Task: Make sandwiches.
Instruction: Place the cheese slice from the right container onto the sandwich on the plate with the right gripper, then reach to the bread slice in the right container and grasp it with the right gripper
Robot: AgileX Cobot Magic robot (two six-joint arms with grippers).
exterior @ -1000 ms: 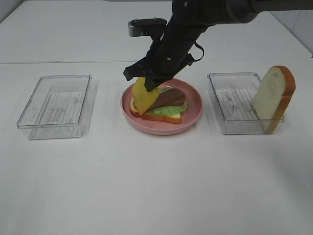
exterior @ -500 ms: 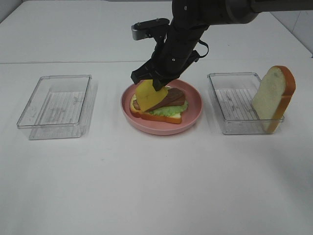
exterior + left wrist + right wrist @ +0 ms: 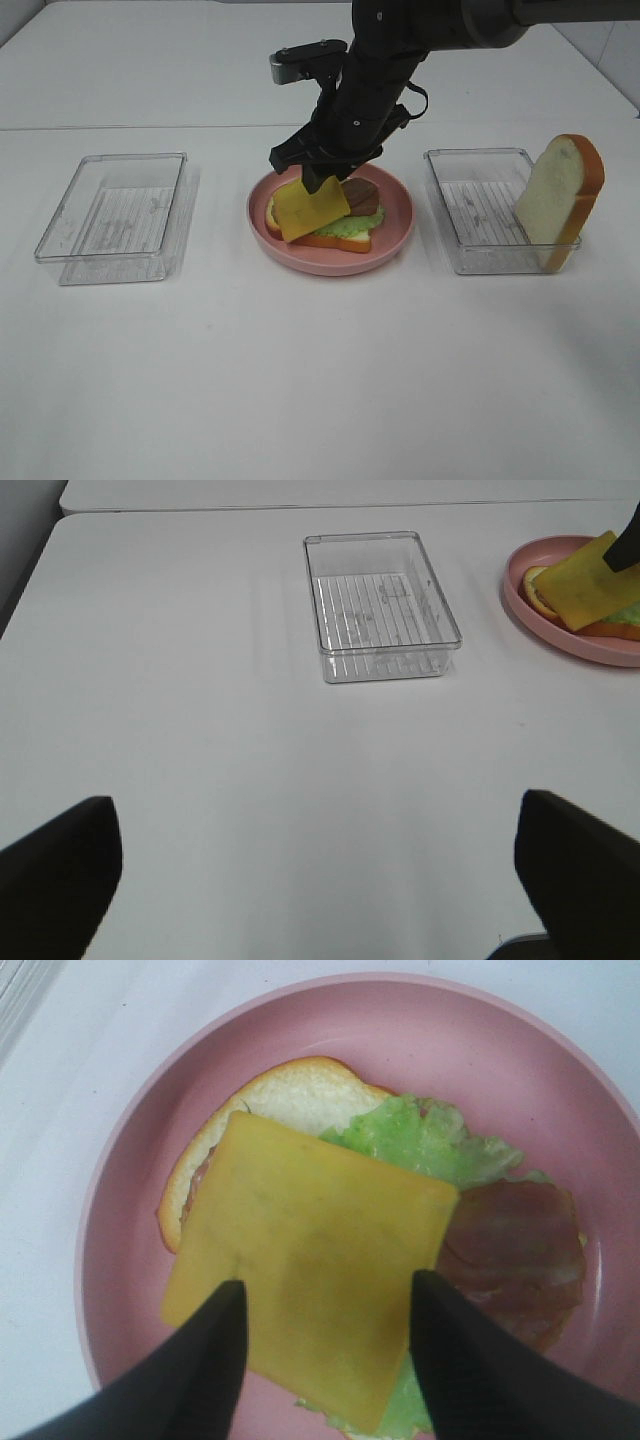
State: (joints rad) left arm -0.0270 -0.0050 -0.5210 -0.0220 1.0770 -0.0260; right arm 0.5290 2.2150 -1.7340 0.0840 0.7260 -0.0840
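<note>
- On the pink plate [image 3: 395, 225], mid-table: bottom bread slice [image 3: 300, 1095], lettuce [image 3: 425, 1140], bacon [image 3: 515, 1250], cheese slice [image 3: 310, 208] on top.
- Cheese lying nearly flat, turned slightly askew, shifted toward the left side of the stack and overhanging the bread's edge; bacon's long axis running left-right, its right end poking out from under the cheese.
- Right gripper [image 3: 310, 172] just above the cheese, jaws parted with a finger [image 3: 210, 1360] over each side of the slice, no longer pinching it.
- Left gripper [image 3: 320, 880] spread wide over bare table, holding nothing.
- Clear tray [image 3: 115, 215] left of the plate, well apart.
- Second tray [image 3: 480, 205] to the right, with the top bread slice [image 3: 560, 200] standing upright on edge against its far right wall.
</note>
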